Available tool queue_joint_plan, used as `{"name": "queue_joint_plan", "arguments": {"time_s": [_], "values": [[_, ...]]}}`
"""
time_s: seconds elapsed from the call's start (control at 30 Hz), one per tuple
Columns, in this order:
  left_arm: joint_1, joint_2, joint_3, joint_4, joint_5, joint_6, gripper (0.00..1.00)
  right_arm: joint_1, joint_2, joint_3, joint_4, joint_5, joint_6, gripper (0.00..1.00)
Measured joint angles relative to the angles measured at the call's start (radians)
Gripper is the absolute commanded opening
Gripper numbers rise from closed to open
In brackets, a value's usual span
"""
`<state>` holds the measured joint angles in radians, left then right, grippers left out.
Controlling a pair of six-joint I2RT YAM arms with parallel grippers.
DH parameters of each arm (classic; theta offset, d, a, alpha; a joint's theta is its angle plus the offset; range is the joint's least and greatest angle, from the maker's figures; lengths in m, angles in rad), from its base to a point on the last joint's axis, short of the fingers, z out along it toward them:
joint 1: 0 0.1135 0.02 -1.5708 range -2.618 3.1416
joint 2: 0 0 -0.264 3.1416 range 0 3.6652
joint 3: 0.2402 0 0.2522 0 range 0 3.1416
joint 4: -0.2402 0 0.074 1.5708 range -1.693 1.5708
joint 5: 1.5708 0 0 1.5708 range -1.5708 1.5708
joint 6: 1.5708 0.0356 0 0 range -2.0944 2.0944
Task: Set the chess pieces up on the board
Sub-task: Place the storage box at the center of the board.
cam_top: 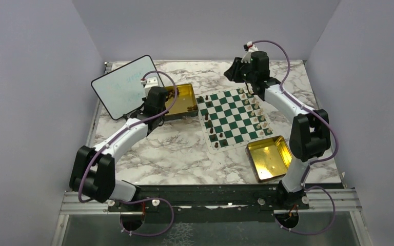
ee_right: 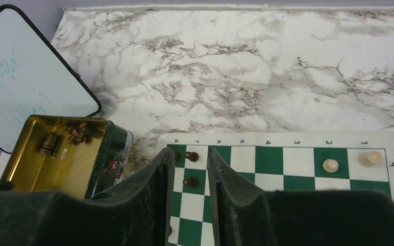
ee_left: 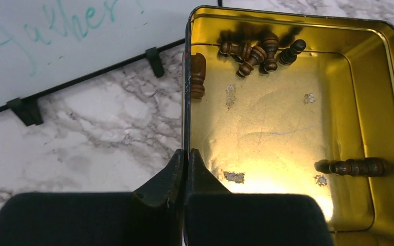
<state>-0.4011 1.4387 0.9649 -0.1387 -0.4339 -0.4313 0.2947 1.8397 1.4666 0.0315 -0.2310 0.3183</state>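
Your left tool (ee_left: 185, 156) has its fingers pressed together on a thin wall. It grips the left rim of the left gold tin (ee_left: 390, 77), which is toward the far edge of the table (cam_top: 174, 148), just beside the board's left side. Further left, toward the far-left corner, sits the whiteboard (cam_top: 120, 87) with teal writing; it plays no part here.

Inside that tin lie the dark brown pieces (ee_left: 259, 51) not yet set. A cluster sits against the far wall, one lies by the left wall, and one lies alone near the right wall. I judge the tin is being moved because the dark ranks go on the board's left side, so your reach is short. With the fingers pressed together you cannot take a piece, so set the tin down and spread them first.

The board (cam_top: 231, 119) lies flat, right of the table's centre. Dark brown pieces stand along its left side and cream pieces (cam_top: 256, 115) along its right. The dark side looks unfinished, since some of its pieces are in the tin.

Your right tool (ee_right: 189, 151) is spread part-way and pinches nothing. It hangs above the board's far edge, and through its gap you see three dark brown pieces standing by the board's far-left corner.

The right gold tin (cam_top: 269, 156) rests just beside the board's near-right corner, handy to the cream side. I cannot make out pieces in it.
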Motion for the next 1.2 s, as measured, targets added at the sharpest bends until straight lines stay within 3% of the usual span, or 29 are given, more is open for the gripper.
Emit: {"name": "queue_joint_plan", "arguments": {"time_s": [0.23, 0.57, 0.83, 1.2], "values": [[0.000, -0.146, -0.170, -0.045, -0.035, -0.043, 0.00, 0.000, -0.015, -0.019, -0.017, -0.003, 0.013, 0.36], [0.000, -0.134, -0.264, -0.016, -0.039, -0.092, 0.01, 0.013, -0.042, -0.019, -0.042, -0.003, 0.015, 0.36], [-0.016, -0.062, -0.264, 0.041, -0.039, -0.135, 0.18, 0.047, -0.042, -0.018, -0.089, -0.019, 0.025, 0.37], [-0.020, -0.043, -0.264, 0.061, -0.024, -0.179, 0.29, 0.164, -0.029, 0.024, -0.132, -0.024, 0.037, 0.36]]}}
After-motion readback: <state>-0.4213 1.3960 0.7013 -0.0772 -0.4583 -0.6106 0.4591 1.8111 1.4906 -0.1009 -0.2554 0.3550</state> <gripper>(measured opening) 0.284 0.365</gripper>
